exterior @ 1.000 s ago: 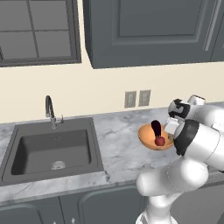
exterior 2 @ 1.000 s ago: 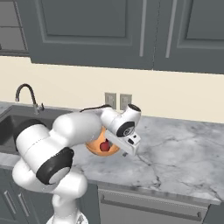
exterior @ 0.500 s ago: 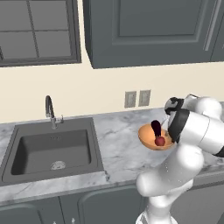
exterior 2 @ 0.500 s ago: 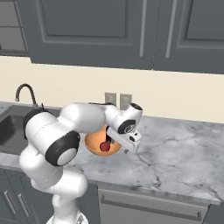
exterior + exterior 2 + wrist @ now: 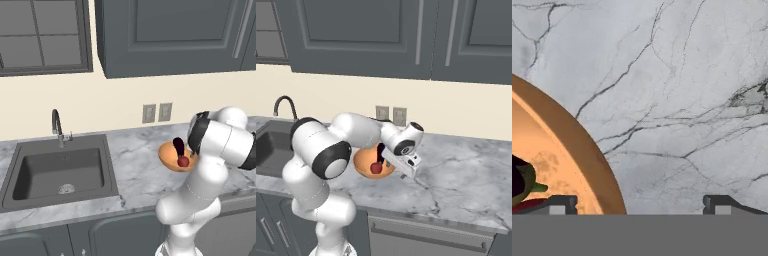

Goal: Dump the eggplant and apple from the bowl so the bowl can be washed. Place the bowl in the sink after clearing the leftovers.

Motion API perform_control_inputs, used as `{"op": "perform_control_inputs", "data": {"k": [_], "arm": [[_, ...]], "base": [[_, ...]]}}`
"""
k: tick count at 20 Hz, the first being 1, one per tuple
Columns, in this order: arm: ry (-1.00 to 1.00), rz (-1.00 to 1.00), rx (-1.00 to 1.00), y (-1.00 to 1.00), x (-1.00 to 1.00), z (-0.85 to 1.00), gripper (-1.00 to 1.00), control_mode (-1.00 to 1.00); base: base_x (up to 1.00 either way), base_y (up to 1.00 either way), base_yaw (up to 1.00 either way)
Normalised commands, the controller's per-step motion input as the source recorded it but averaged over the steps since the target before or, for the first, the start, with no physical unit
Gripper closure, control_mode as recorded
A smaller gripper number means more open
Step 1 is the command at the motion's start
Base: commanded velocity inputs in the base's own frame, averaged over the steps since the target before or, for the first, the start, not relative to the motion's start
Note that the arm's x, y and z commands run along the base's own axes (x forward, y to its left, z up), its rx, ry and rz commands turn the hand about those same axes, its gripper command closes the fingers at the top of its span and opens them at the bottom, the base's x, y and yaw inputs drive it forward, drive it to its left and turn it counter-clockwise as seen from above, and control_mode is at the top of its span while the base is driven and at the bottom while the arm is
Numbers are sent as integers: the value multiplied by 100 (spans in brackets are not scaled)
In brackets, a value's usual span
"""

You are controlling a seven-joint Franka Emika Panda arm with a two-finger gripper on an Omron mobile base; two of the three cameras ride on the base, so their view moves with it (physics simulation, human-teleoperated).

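The orange-tan bowl [image 5: 169,156] sits on the marble counter to the right of the sink [image 5: 60,170]. It holds the dark eggplant [image 5: 178,146], standing on end, and the red apple [image 5: 183,161]. In the right base view my gripper [image 5: 406,172] points down at the counter just right of the bowl [image 5: 363,164], with the apple [image 5: 376,168] and eggplant [image 5: 379,152] inside. In the hand view my gripper [image 5: 641,205] is open; the bowl's rim [image 5: 577,145] passes just inside one fingertip [image 5: 559,204]. The eggplant's green stem [image 5: 526,182] shows there.
A curved dark faucet [image 5: 57,125] stands behind the sink. Two wall outlets [image 5: 157,113] are above the counter behind the bowl. Bare marble counter [image 5: 466,175] stretches to the right of my gripper. My own arm [image 5: 220,145] blocks the bowl's right side in the left base view.
The arm's elbow has swung over toward the bowl and the hand has sunk slightly beside its right rim. The jaws stay open. Bowl, apple and eggplant have not moved.
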Motion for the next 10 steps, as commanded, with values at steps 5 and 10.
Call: {"op": "perform_control_inputs", "data": {"k": [5, 10], "arm": [[0, -1, 3, 2, 0, -10, 100, -100], [0, 0, 0, 0, 1, 0, 100, -100]], "base": [[0, 0, 0], [0, 0, 0]]}}
